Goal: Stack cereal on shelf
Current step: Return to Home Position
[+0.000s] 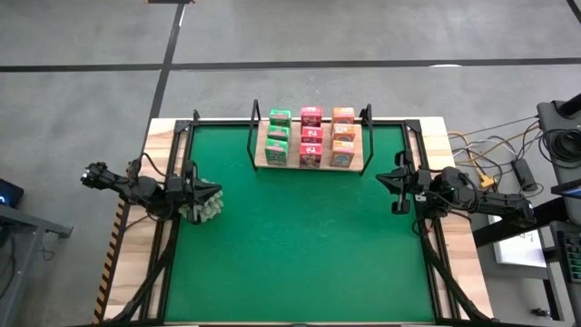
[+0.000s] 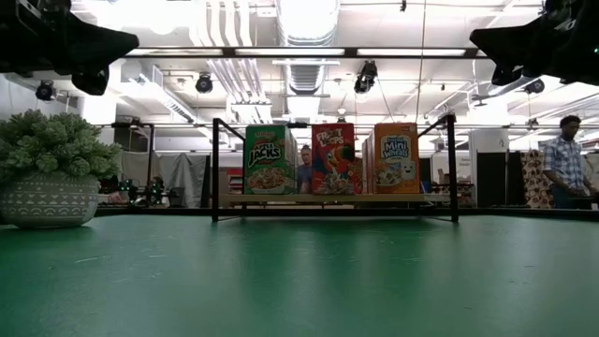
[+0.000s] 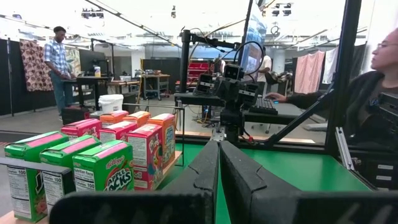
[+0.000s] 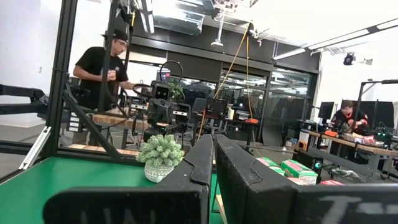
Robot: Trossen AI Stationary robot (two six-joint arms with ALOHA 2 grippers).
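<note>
A: Left gripper (image 1: 211, 193) at the green table mat's (image 1: 300, 254) left edge, fingers pressed together, by the spiky grey-green potted plant (image 2: 51, 178). Right gripper (image 1: 386, 179) at the right edge, also closed.
B: Cereal?
A: Nine small printed cereal boxes (image 1: 311, 136) on the light wooden shelf with black wire ends (image 2: 337, 198), far side. Green left, pink-red middle, orange right.

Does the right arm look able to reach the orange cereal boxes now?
Probably yes: only bare green mat lies between the right claw and the orange cereal boxes, though the wire upright of the shelf flanks them.
</note>
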